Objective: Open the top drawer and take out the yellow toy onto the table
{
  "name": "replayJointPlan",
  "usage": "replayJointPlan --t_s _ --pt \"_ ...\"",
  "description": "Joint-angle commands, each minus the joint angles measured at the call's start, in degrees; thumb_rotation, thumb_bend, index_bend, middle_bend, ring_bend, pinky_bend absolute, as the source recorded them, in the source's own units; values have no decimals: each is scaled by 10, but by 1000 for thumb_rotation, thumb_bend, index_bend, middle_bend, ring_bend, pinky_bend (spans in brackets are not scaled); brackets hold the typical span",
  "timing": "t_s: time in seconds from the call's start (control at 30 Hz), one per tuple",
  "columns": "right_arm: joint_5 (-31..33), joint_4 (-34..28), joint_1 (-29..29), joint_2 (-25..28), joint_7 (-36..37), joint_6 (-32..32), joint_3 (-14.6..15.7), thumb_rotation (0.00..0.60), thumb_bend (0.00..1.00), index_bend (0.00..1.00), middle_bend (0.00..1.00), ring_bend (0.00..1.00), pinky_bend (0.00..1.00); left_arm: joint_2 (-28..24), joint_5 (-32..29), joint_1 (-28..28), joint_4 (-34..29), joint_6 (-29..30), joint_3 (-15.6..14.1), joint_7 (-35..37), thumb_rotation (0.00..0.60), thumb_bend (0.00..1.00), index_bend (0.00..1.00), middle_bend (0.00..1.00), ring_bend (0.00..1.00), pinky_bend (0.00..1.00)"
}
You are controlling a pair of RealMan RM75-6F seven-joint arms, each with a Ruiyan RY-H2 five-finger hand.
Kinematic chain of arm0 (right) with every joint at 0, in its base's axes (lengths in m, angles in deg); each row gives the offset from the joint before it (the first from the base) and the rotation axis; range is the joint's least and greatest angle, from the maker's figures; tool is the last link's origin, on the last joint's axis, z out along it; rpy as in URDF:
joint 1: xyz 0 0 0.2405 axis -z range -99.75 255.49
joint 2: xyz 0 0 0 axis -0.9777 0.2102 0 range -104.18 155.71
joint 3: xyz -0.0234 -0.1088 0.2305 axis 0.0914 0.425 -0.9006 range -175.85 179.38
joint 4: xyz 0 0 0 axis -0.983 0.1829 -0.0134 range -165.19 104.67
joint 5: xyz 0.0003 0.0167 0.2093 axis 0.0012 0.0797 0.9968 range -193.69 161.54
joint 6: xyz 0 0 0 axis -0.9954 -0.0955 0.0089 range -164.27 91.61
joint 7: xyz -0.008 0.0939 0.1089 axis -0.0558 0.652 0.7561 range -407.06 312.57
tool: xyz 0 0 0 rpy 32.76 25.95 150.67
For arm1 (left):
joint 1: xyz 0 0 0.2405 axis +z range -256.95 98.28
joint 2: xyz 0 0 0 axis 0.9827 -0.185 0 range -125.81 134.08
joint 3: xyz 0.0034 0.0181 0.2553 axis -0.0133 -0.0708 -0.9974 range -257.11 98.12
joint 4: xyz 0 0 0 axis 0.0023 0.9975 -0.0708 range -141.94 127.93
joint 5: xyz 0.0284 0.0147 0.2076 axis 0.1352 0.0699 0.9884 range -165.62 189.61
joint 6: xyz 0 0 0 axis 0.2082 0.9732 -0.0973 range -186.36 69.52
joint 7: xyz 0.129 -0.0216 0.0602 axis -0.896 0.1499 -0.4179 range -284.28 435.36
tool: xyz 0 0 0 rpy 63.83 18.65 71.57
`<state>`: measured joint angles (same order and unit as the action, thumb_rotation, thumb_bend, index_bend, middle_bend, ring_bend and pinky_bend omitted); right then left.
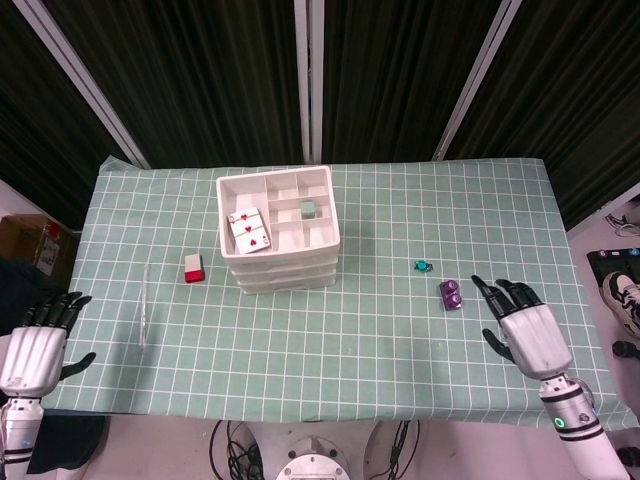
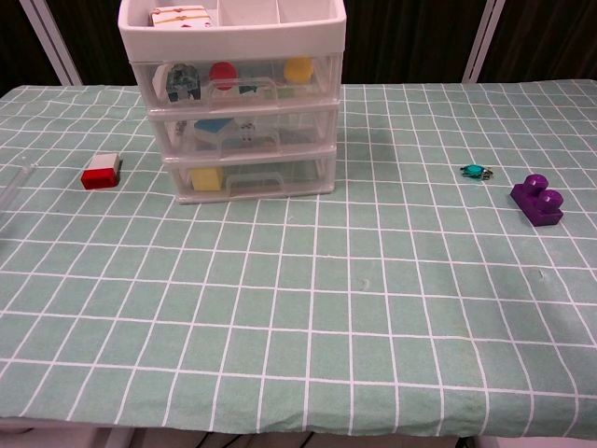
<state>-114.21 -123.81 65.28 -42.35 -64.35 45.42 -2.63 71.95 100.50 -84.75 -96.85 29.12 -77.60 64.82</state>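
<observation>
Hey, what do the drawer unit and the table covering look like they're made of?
Drawer unit: likely plastic, with a glossy white frame and clear drawer fronts; the toys show through them. Table covering: seemingly woven cloth, matte green with a white grid; it shows faint creases and drapes over the front edge.

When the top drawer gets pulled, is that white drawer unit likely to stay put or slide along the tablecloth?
The drawer unit looks like thin clear plastic holding only small toys, so it is probably light and may slide forward. It is taller than its base is deep, so a high pull on the top drawer might tip it slightly.
</observation>
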Motion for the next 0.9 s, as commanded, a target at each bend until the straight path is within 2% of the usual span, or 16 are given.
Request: replayJointPlan --t_s 0.03,0.17,0.27,0.33,0.6,0.9 --pt "-45 -45 -86 -33 -209 -101 -33 600 176 104 499 498 582 0 4 5 -1 7 -3 2 600 61 190 172 163 190" --pt "-38 -53 -130 -69 -318 -163 -55 600 195 134 686 725 824 3 4 12 2 16 -5 9 600 61 190 172 162 191" --pt "-16 -47 -162 -108 -399 -211 -70 600 245 147 804 855 936 6 4 17 9 20 -7 17 600 60 190 172 162 191" --pt "-6 -39 -179 -129 -436 -233 -76 600 283 153 840 893 973 8 2 18 14 22 -7 23 600 60 191 173 163 191" --pt "43 10 -243 -217 -559 -283 -107 600 380 173 882 946 1000 16 0 23 35 26 -6 45 600 60 190 172 163 191" --pt "93 56 -296 -266 -622 -307 -122 600 430 195 883 947 1000 20 -5 27 53 29 -3 65 600 61 190 172 163 191"
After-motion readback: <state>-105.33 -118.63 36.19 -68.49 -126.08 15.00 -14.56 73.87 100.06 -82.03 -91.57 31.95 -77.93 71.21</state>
